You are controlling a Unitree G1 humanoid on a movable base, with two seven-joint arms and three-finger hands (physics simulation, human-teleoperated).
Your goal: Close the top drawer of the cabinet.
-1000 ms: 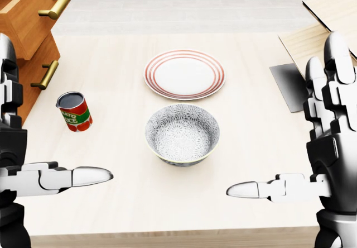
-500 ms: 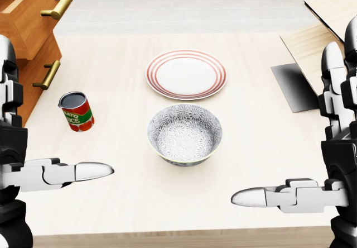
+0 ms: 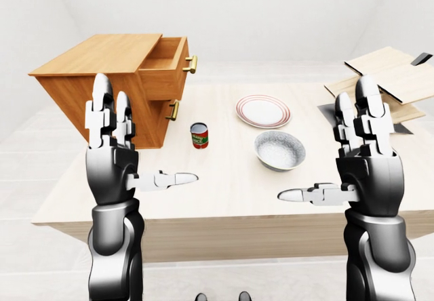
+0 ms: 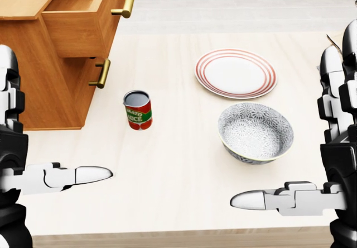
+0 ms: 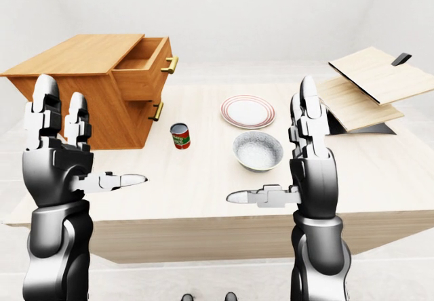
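Printed on the can [image 4: 138,111], up and right of the left robot hand [image 3: 112,158] in the head view: a red label with a green band and white lettering, probably "TOMATO SAUCE", though only parts of the words show. No other writing legible anywhere.

Left robot hand raised upright at the left of the left-eye view, two fingers [image 3: 102,108] pointing straight up, thumb stretched sideways toward the middle; spread wide, gripping nothing. Right robot hand [image 3: 363,169] raised the same way at the right, fingers up, thumb reaching inward toward the left one; likewise spread wide and empty. Both held over the near edge of the tabletop [image 4: 178,170], well apart from each other, touching nothing.

Above and beyond the left robot hand: the cabinet [image 3: 102,84], standing on the tabletop's far left part. Top drawer [image 3: 166,60] pulled out toward the right of the view, its inside open to sight, a brass handle [image 4: 124,4] on its face. Lower drawer flush with the cabinet, with a brass handle of its own.

Between the two hands and farther off: the can upright, just beside the cabinet. Up and left of the right robot hand: a patterned bowl [image 4: 255,132], and past it a white plate with red rings [image 4: 236,73]. Above the right robot hand, wooden boards [image 5: 369,84] stacked at a slant.
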